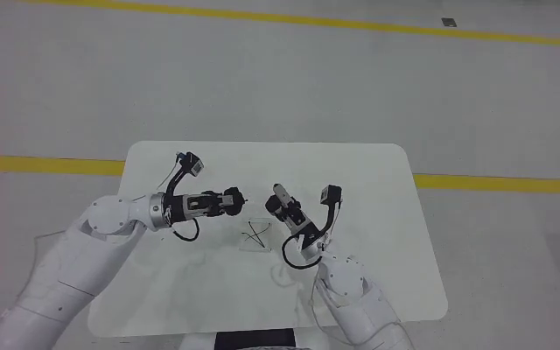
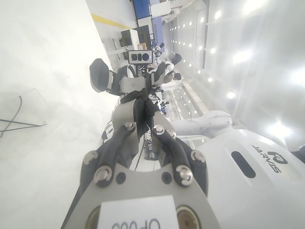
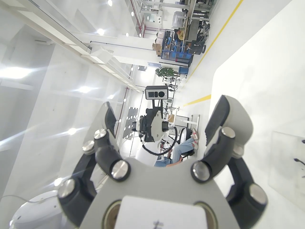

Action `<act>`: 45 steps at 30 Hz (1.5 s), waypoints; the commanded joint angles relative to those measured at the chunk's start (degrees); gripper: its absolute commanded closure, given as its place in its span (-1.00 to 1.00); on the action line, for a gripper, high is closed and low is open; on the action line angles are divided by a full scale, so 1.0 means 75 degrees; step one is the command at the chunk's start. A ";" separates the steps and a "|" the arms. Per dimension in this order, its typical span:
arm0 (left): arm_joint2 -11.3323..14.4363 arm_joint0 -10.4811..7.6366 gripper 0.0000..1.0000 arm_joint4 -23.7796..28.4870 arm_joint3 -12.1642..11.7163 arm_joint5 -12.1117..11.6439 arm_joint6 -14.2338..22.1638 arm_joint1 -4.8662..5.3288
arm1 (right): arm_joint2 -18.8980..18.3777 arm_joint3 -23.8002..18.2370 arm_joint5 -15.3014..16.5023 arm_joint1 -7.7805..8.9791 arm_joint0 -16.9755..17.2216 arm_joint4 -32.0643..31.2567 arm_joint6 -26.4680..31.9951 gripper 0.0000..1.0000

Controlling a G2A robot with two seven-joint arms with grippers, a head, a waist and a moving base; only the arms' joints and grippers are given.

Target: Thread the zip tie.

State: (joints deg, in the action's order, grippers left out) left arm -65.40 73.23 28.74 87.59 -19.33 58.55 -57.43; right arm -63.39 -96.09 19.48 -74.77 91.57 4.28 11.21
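Your left gripper (image 2: 142, 96) is pinched tight, its black pads pressed flat together. Your right gripper (image 3: 165, 109) gapes wide with nothing between its pads. Three thin black zip ties (image 1: 254, 233) lie crossed on a clear, flat square sheet (image 1: 248, 246). The sheet rests on the smooth white round-cornered table (image 1: 367, 192), near both grippers.

One white bench (image 1: 376, 175). One clear square plate (image 1: 247, 245). On the plate are thin black zip ties (image 1: 255, 233) that cross each other. At least three can be counted; any more cannot be told. Two robot grippers: one left gripper (image 1: 236, 199) and one right gripper (image 1: 276, 198).
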 commanded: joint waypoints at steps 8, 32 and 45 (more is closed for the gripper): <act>-0.0519 -0.0211 1.00 0.0774 -0.0987 -0.0021 0.1432 0.0057 | 0.0000 0.0000 0.0000 0.0000 0.0000 0.0000 0.0000 -1.00; -0.0768 0.0012 1.00 -0.0329 -0.0285 -0.0021 0.2812 0.0164 | 0.0000 0.0000 0.0000 0.0000 0.0000 0.0000 0.0000 -1.00; -0.1296 0.0190 1.00 0.0096 -0.0005 -0.0021 0.2812 0.0157 | 0.0000 0.0000 0.0000 0.0000 0.0000 0.0000 0.0000 -1.00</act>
State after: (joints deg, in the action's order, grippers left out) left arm -74.72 74.41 29.47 87.44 -19.48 79.68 -56.22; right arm -63.39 -96.09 19.48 -74.77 91.57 4.28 11.21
